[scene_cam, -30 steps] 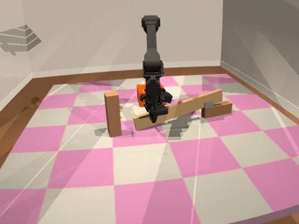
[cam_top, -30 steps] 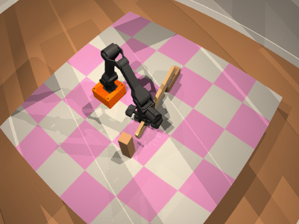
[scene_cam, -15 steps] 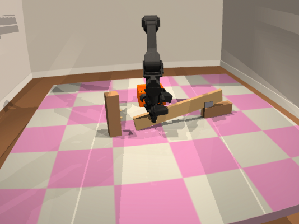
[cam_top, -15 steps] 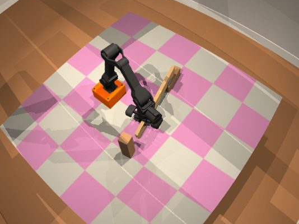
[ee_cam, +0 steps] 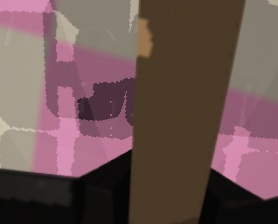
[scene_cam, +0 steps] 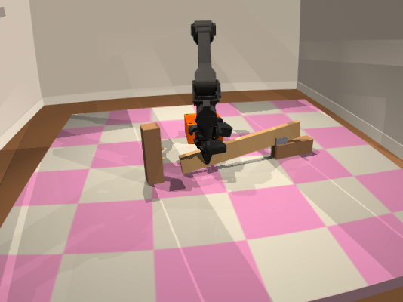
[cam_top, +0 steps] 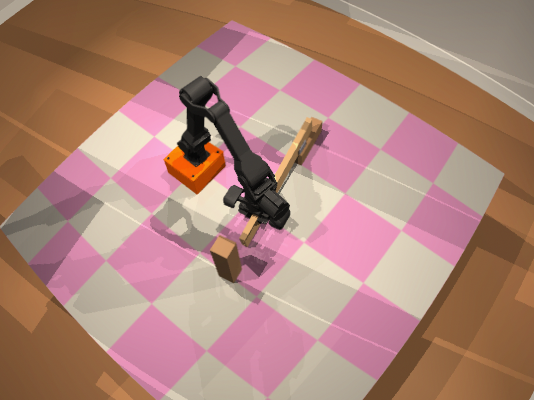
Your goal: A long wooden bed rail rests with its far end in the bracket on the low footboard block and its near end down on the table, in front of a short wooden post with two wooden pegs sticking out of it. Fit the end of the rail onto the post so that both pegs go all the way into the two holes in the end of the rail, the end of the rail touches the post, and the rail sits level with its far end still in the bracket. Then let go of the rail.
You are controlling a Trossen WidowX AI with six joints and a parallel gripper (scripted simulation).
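The light wooden rail [cam_top: 286, 171] [scene_cam: 256, 138] [ee_cam: 185, 100] slopes down from the bracket [cam_top: 302, 146] [scene_cam: 281, 141] on the low footboard block [scene_cam: 294, 148]. Its far end sticks up above the block. Its near end is low, at or just above the table; any small gap is too small to tell. The upright post [cam_top: 228, 263] [scene_cam: 153, 156] stands a short gap beyond the near end. A small peg [scene_cam: 164, 158] shows on its rail side; peg detail is unclear. My gripper [scene_cam: 207, 159] [ee_cam: 159, 159] is shut on the rail, a little behind its near end. The rail's end holes are hidden.
The orange base block [cam_top: 196, 173] [scene_cam: 189, 130] carries the arm, to one side of the rail. The pink and cream checkered table top [cam_top: 360, 227] [scene_cam: 200, 220] lies under everything, with dark shadows around the post and gripper.
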